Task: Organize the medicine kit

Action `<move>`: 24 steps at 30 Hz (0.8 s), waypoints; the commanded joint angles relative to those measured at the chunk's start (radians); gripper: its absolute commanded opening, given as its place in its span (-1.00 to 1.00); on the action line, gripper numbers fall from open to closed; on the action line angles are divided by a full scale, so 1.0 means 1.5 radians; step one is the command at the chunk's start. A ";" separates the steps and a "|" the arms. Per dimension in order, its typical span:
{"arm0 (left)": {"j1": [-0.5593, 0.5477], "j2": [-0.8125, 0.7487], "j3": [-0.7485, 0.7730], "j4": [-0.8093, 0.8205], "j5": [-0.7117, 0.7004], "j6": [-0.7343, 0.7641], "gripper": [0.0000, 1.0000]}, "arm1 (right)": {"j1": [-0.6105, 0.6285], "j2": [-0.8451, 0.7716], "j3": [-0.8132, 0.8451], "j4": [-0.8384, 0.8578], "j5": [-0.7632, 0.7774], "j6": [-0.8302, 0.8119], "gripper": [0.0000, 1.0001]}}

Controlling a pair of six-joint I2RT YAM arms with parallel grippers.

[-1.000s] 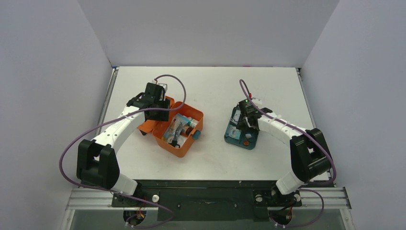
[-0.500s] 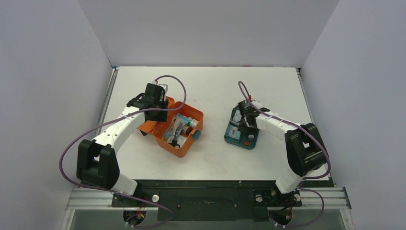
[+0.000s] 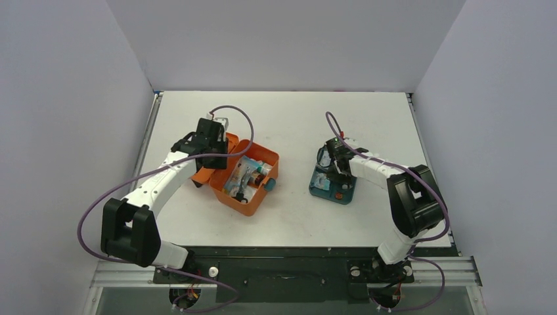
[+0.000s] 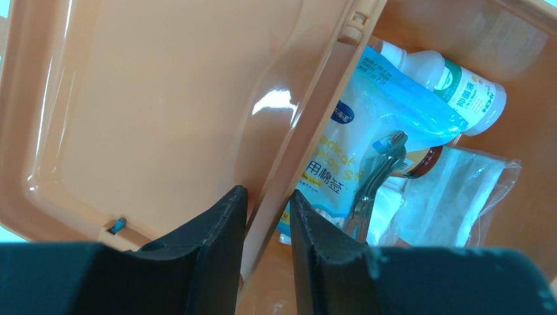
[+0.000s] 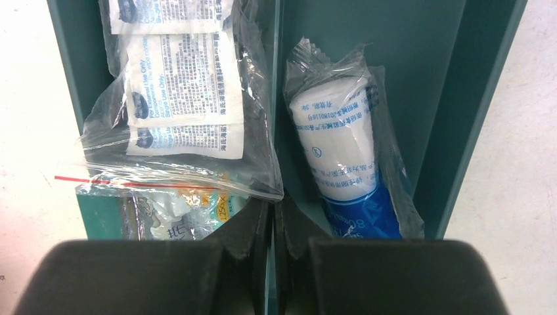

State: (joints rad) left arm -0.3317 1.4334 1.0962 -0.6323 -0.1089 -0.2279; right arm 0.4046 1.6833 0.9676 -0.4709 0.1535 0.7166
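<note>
Your left arm [image 3: 157, 187] stretches forward from its base and bends in at the elbow with the wrist tipped down. The left gripper [image 4: 268, 197] has its fingers [image 4: 223, 230] pinched on the lid edge of the medicine kit [image 4: 164, 98]. Your right arm [image 3: 384, 172] is folded tight at the elbow. The right gripper [image 5: 272, 211] points down at a slant, fingers squeezed onto the divider wall of the teal tray [image 5: 427, 65].
</note>
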 commanded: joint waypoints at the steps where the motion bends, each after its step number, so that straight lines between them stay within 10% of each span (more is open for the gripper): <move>1: 0.002 -0.028 -0.015 -0.026 0.021 -0.013 -0.50 | -0.005 -0.002 -0.013 0.033 -0.018 -0.006 -1.00; 24: -0.018 -0.096 -0.076 -0.033 0.126 -0.167 -1.00 | 0.005 -0.205 0.051 -0.096 -0.009 -0.101 -1.00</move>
State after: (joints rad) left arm -0.3351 1.3174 1.0061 -0.6762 0.0059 -0.3706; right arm 0.4046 1.4540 0.9569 -0.5579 0.1406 0.6052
